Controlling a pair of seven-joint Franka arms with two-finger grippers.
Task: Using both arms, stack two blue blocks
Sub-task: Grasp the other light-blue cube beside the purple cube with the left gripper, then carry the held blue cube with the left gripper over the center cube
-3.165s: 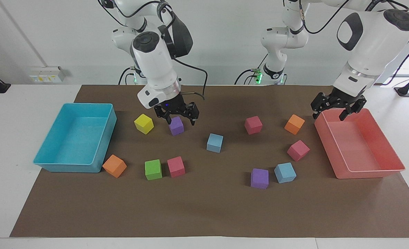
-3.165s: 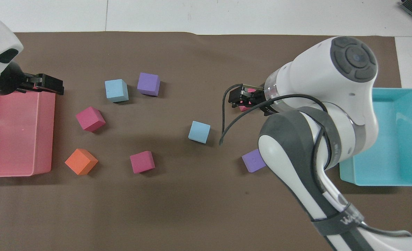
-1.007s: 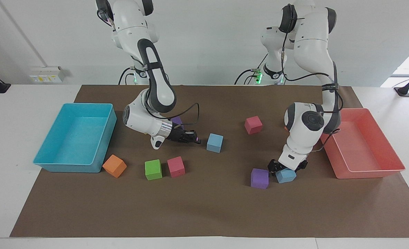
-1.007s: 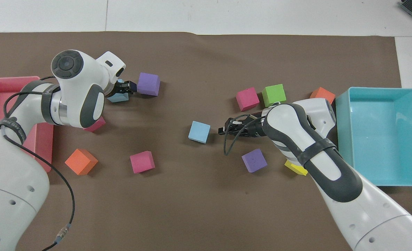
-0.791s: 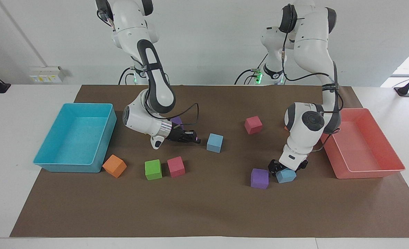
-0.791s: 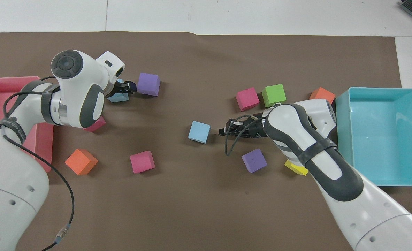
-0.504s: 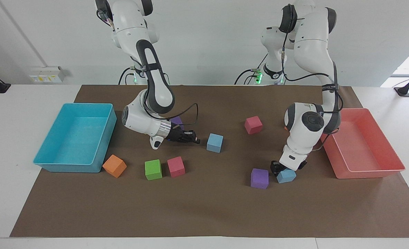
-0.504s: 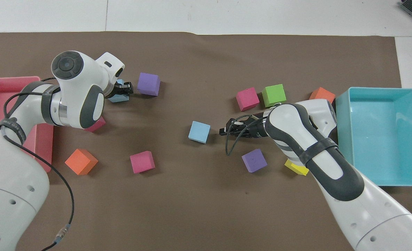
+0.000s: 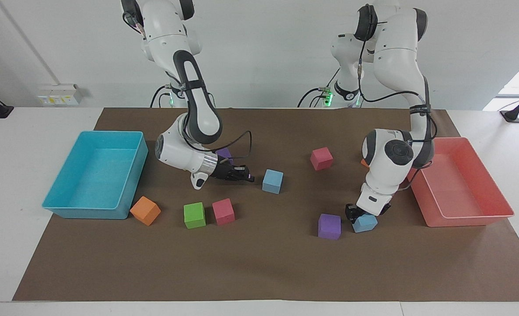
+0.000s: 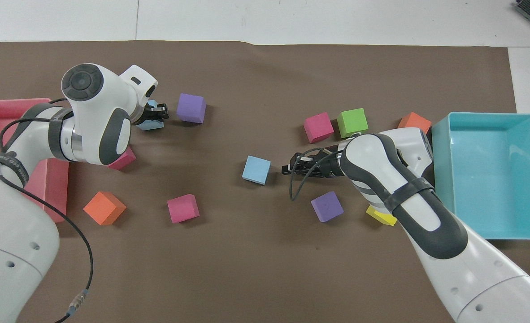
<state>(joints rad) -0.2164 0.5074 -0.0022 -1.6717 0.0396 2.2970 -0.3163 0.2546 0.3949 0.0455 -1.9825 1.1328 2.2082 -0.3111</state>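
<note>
The left gripper (image 9: 359, 216) is clamped on one sky-blue foam cube (image 9: 365, 223), ready to lift; the closed, empty right gripper (image 9: 247, 176) waits beside the other sky-blue foam cube (image 9: 272, 181), which serves as base

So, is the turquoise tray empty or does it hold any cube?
Empty: the turquoise tray shows only its bare floor in both views.

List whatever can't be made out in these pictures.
- Yellow cube: in the overhead view it is mostly under the right arm; in the facing view that arm hides it entirely.
- Blue block at the left gripper: mostly covered by its wrist in the overhead view.
- Pink tray: cut off by the overhead view's edge.
</note>
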